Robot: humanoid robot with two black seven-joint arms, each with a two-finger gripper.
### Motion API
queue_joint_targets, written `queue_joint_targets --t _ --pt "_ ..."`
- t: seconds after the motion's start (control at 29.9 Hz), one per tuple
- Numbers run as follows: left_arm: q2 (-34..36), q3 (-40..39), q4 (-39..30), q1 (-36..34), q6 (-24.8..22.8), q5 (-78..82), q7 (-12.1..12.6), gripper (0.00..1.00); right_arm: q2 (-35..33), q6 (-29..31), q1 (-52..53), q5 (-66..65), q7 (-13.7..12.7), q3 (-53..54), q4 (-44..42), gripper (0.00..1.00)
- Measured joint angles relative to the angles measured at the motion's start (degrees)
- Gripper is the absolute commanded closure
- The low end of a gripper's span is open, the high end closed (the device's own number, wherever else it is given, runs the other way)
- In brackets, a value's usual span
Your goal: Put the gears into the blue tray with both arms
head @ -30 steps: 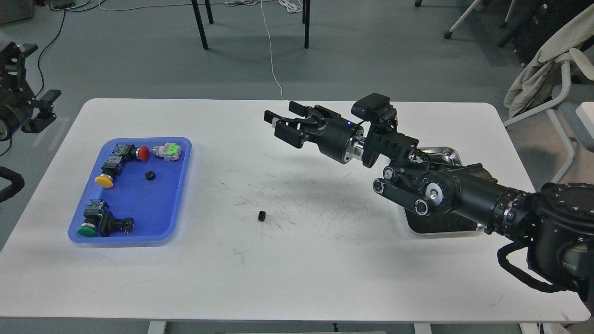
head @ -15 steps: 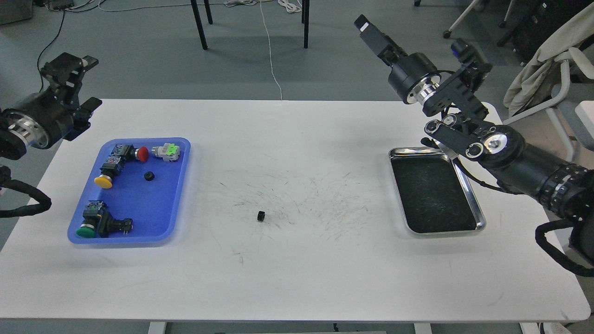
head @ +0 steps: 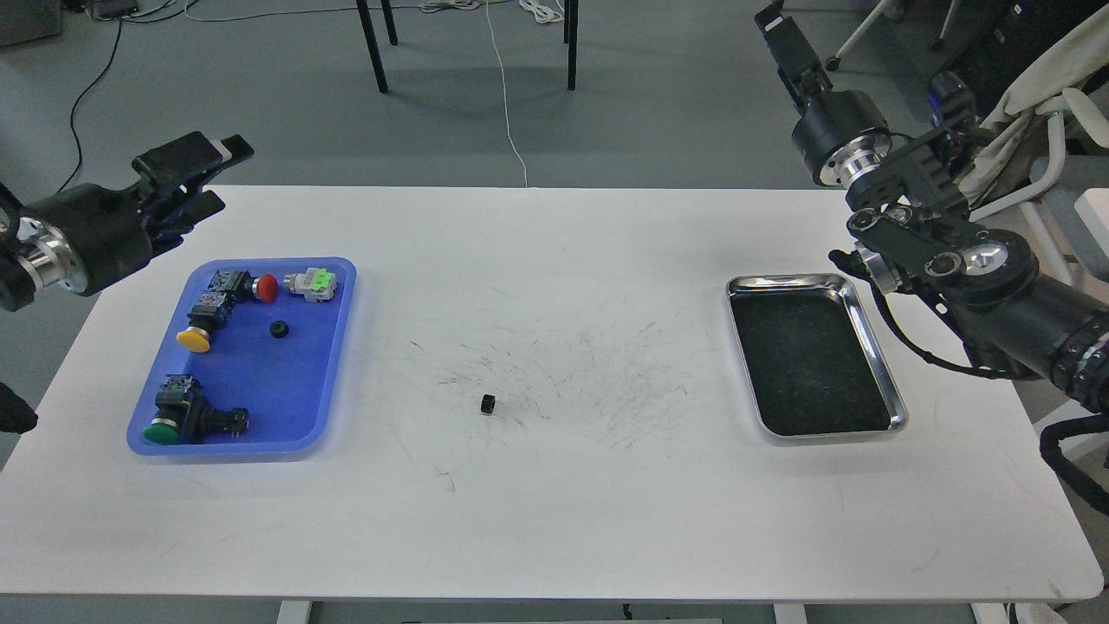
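Note:
The blue tray (head: pixel 260 390) lies at the table's left. One small black gear (head: pixel 278 329) rests inside it. A second gear (head: pixel 488 403) sits alone on the white table near the middle. My left gripper (head: pixel 210 176) hovers over the table's far left corner, just behind the tray, with its fingers apart and nothing between them. Raised high at the far right, my right gripper (head: pixel 782 33) points up and away from the table. It is seen side-on, so its fingers cannot be told apart.
Push-button switches with red (head: pixel 267 287), yellow (head: pixel 195 338) and green (head: pixel 165 429) caps lie in the blue tray. A shiny steel tray (head: pixel 877 351) with a dark inside sits at the right, just left of my right arm. Chair legs and cables stand beyond the table.
My right arm has swung up and back to the right, uncovering the steel tray. My left gripper has come in from the left edge towards the tray's far side. Neither gear has moved.

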Motion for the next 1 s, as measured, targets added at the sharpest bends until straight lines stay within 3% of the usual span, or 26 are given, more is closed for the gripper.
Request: queue_joint_targets --t 0.4,0.64,0.8,1.0 --pt "-0.6 4.4 -3.1 -2.7 1.6 20.9 -0.1 0.01 -0.2 -0.3 -0.8 0.8 0.0 1.6 0.1 0.05" --pt "-1.6 8.7 -4.7 -3.0 3.4 31.0 -0.3 0.01 -3.4 0.1 -2.2 10.8 0.0 2.9 0.3 0.04" --pt "-4.0 13.5 -5.3 -2.8 6.9 40.3 -0.6 0.01 -3.6 -0.1 -4.0 12.1 0.0 3.9 0.3 0.04" --pt "-6.2 16.8 -5.0 -2.8 9.2 47.6 -3.2 0.01 -4.0 0.1 -5.5 19.0 -1.2 4.4 0.4 0.04"
